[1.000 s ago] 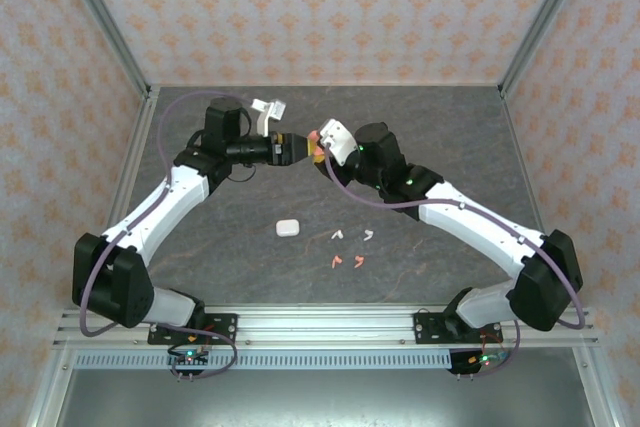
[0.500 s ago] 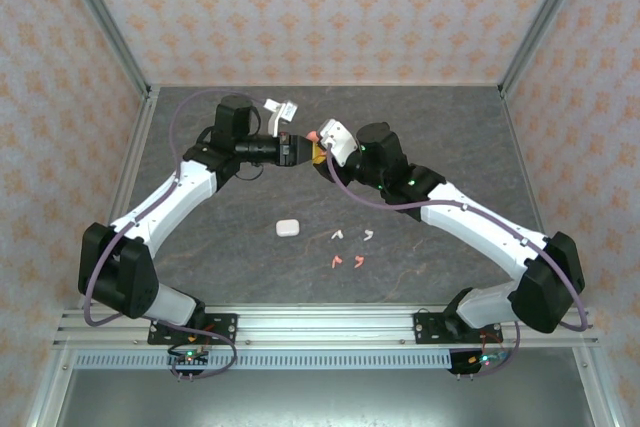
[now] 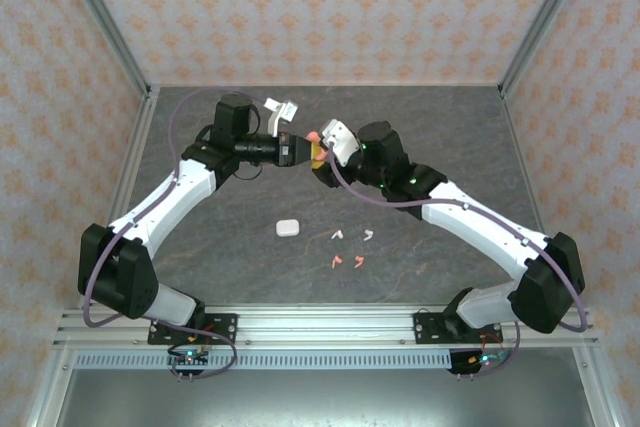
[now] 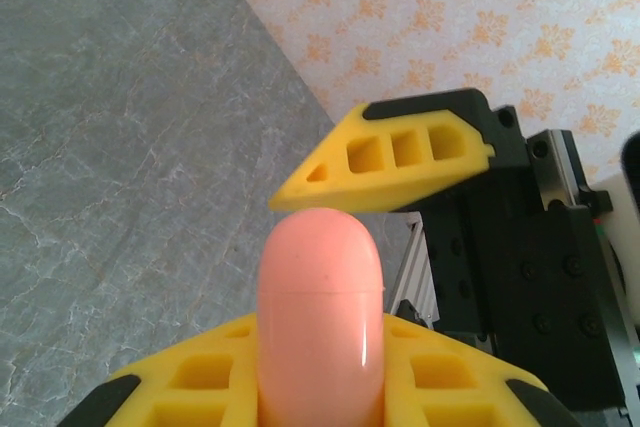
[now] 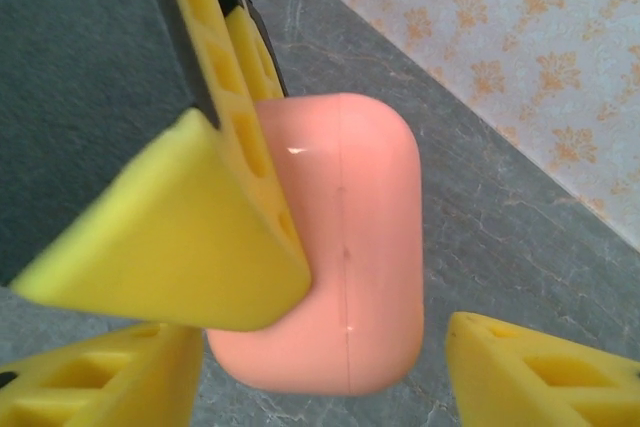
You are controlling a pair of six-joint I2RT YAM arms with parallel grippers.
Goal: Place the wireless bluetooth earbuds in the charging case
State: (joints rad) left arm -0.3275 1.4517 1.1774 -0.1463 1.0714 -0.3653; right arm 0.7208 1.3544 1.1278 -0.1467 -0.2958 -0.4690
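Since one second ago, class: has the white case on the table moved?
No. The white case lies in the same spot, just left of the nearest white earbud.

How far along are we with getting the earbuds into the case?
Nothing seated yet: the white earbuds and pink earbuds lie loose on the table. In hand: the left end effector grips the closed pink case, the right end effector open around it. Remaining: open it and insert the buds.

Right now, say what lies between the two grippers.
The pink case, pinched by the left gripper, inside the open right gripper; wrist views show it.
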